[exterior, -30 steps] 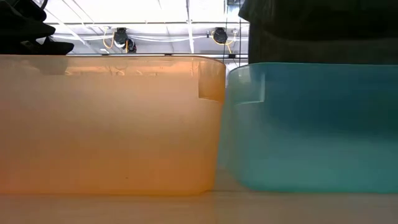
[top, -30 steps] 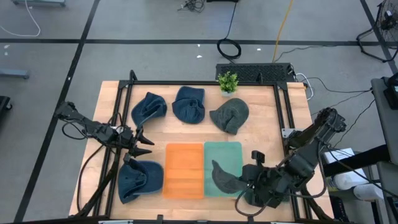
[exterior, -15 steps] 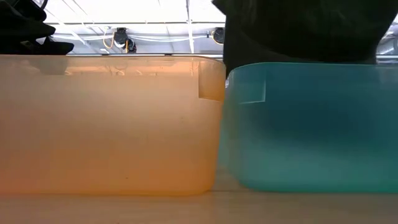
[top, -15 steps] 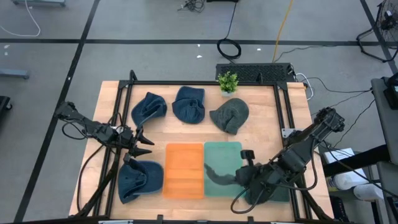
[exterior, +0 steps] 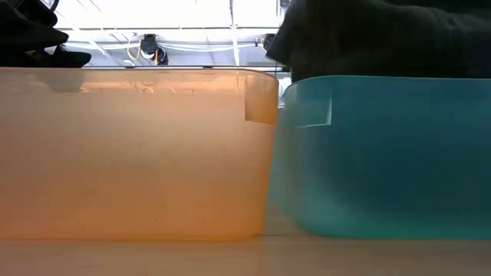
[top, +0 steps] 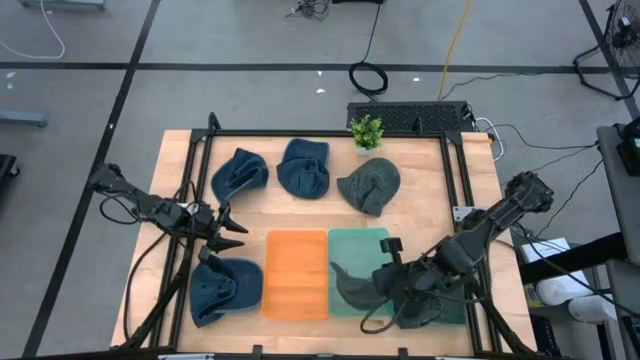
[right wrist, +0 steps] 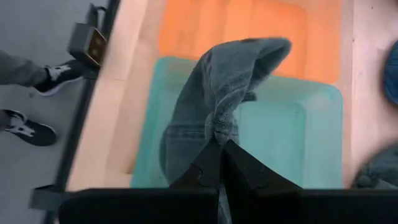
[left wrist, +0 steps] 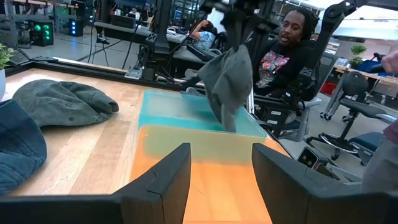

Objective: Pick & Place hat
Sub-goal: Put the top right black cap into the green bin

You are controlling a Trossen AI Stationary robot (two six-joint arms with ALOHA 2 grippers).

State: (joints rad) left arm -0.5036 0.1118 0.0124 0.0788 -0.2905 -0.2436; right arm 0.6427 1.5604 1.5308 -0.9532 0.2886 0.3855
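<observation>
My right gripper is shut on a grey hat above the teal bin, which stands beside the orange bin. The left wrist view shows the grey hat hanging over the teal bin. In the low view it is a dark mass above the teal wall. My left gripper is open at the table's left, between two blue hats and touching neither. Three other hats lie flat along the far side: two blue and one grey. My right gripper pinches a bunched fold of the grey hat between its two fingers, at their free ends. The fingers come from above, slanting in from the table's right. The hat is lifted clear and hangs slack below them, its lower end near the teal bin's rim.
A blue hat lies near the left front corner, close to my left gripper. A small potted plant stands at the far edge. A black frame rail runs around the tabletop. A person sits beyond the table's right side.
My right gripper has moved down a little, keeping the grey hat over the teal bin. The hat stays hanging from the shut fingers.
</observation>
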